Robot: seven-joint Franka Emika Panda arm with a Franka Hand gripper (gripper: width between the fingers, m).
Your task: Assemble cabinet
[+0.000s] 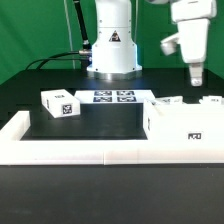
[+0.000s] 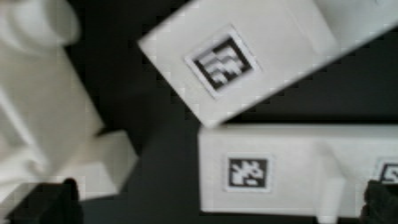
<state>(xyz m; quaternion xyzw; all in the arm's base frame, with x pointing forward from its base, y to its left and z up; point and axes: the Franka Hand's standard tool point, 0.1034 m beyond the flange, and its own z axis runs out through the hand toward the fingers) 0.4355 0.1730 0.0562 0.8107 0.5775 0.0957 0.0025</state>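
one cabinet panel (image 2: pixel 267 165) beneath the claw (image 1: pixel 197 82)

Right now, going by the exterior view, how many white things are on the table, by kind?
Cabinet body: 1
Loose marked block: 1
Small marked pieces, behind the body: 2
Marker board: 1
Border rail: 1
Total: 6

a dark green backdrop (image 1: pixel 30 30) behind a black table (image 1: pixel 90 125), evenly lit.
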